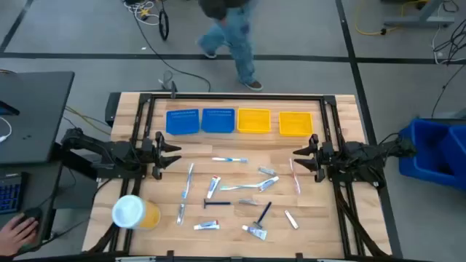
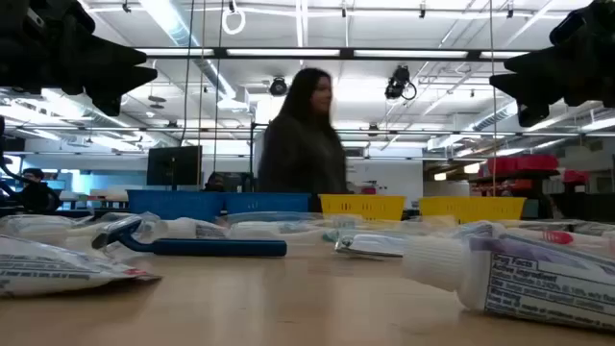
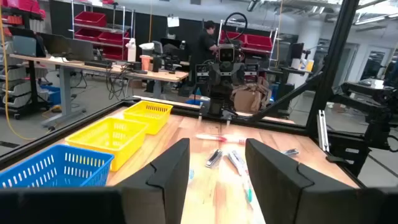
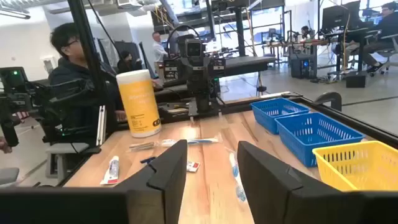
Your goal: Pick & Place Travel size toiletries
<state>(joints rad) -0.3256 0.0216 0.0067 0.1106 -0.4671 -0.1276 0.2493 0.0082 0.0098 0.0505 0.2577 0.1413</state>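
Lying between open left claw, right claw: toiletries.

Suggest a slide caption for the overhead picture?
Two open robot hands, left and right, flank scattered toiletries below four trays.

Two blue trays and two yellow trays stand in a row along the far edge of the wooden surface. A yellow tub with a white lid stands near the front left corner. Beyond the far edge a person in jeans walks across the grey floor
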